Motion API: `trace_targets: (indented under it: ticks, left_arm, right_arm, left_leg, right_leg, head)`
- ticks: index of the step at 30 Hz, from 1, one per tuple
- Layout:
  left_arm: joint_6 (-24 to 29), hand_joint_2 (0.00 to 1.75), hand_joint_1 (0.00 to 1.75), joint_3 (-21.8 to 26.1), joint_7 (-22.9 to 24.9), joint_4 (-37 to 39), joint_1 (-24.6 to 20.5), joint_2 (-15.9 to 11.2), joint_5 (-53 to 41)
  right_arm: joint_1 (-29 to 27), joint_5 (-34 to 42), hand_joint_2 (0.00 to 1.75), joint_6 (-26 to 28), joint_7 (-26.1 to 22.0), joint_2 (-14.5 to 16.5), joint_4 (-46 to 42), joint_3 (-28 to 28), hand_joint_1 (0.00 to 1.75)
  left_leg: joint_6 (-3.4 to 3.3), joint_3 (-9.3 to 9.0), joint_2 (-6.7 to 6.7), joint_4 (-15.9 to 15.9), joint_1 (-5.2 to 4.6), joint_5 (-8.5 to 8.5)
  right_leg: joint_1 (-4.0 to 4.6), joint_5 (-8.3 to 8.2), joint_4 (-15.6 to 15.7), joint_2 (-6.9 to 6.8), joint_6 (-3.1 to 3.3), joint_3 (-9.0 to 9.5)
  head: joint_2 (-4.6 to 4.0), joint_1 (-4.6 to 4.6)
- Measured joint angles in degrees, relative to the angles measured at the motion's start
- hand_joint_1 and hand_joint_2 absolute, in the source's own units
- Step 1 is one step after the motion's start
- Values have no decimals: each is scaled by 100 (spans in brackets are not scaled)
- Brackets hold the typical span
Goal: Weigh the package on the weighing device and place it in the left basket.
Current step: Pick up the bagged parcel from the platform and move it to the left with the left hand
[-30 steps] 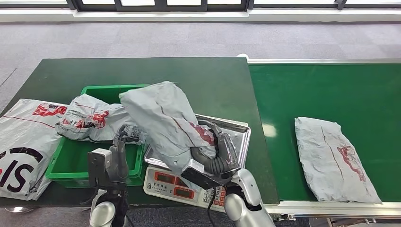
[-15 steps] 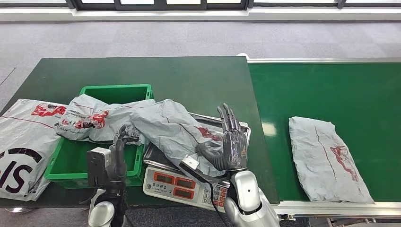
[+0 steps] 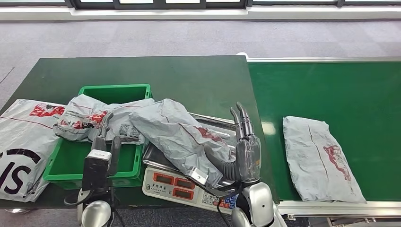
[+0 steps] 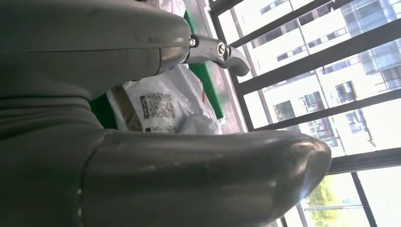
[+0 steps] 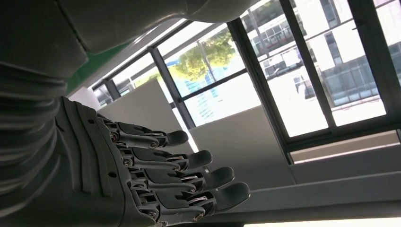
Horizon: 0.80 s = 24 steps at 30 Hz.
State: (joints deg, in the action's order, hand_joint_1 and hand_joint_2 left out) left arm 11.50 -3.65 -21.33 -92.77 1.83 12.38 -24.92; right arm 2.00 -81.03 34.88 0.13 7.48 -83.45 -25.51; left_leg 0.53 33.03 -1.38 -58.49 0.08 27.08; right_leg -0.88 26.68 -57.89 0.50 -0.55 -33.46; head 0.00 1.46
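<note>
The grey package [image 3: 179, 132] with red print lies slumped across the weighing device [image 3: 172, 185]; its lower part rests on the steel tray [image 3: 239, 126] and its upper end leans over the green basket [image 3: 116, 89]. My right hand [image 3: 246, 149] stands just to the right of it, fingers straight and apart, holding nothing; the same spread fingers [image 5: 156, 163] show in the right wrist view. My left hand [image 3: 105, 146] hovers over the basket's near side, about the middle, with fingers extended and empty. Its wrist view looks past the thumb [image 4: 189, 175] to a QR label [image 4: 161, 106] on a grey bag.
Another grey package [image 3: 87, 118] sits in the basket, hanging over its left rim. A large white bag [image 3: 21, 142] lies on the table's left end. On the green conveyor belt [image 3: 331, 90] to the right lies one more grey package [image 3: 317, 158].
My right hand let go of the package, which dropped onto the tray and basket rim, then drew off to the right, open. My left hand's fingers uncurled. The belt package slid left.
</note>
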Motion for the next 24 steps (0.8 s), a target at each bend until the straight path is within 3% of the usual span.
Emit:
trace_targets:
  ticks: [24]
  left_arm:
    - [0, 0, 0, 0, 6, -239, 22, -3, 0]
  right_arm:
    - [-108, 9, 175, 1, -13, -77, -276, 0, 0]
  left_leg:
    - [1, 0, 0, 0, 1, -1]
  right_leg:
    - [0, 0, 0, 1, 0, -1]
  head:
    - [0, 0]
